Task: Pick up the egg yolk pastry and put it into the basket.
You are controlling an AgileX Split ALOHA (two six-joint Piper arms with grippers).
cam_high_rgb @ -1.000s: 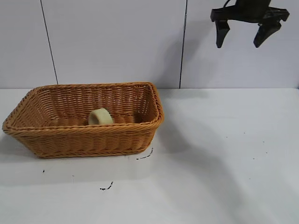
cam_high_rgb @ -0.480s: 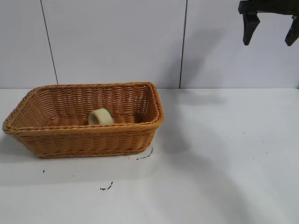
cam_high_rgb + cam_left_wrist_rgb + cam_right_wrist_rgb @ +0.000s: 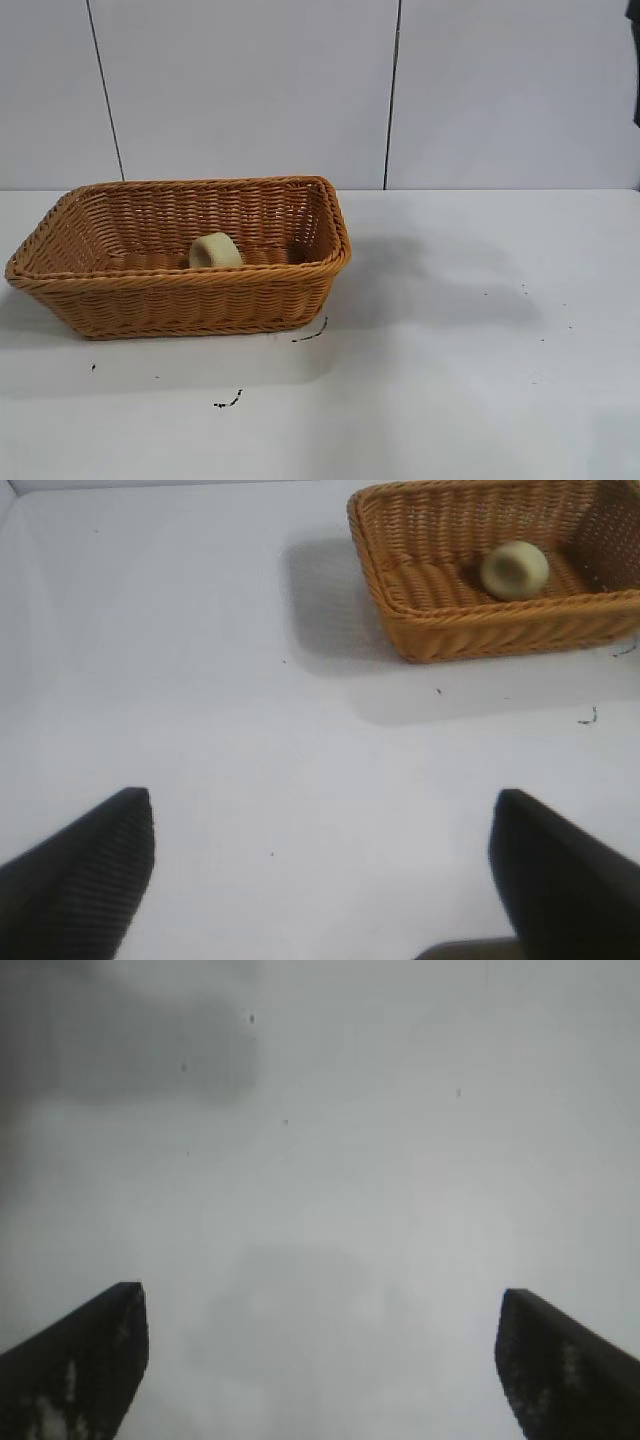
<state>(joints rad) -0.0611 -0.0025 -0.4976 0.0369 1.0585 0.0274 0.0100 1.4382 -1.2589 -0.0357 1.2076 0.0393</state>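
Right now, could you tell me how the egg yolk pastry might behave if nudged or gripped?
The egg yolk pastry stands on edge inside the basket, so it may roll or topple. Its matte, dented surface suggests something soft, probably crushable and not slippery.

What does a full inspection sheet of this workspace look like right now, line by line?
Surface: white table with a few small dark marks near the basket.
Job's things: egg yolk pastry lies inside the basket, on its floor.
Clutter: nothing seen.
Hands: left hand open, empty, above bare table away from the basket; right hand open, empty, over bare table, almost out of the exterior view.
Cables: nothing seen.
Surroundings: pale panelled wall with dark vertical seams behind the table.
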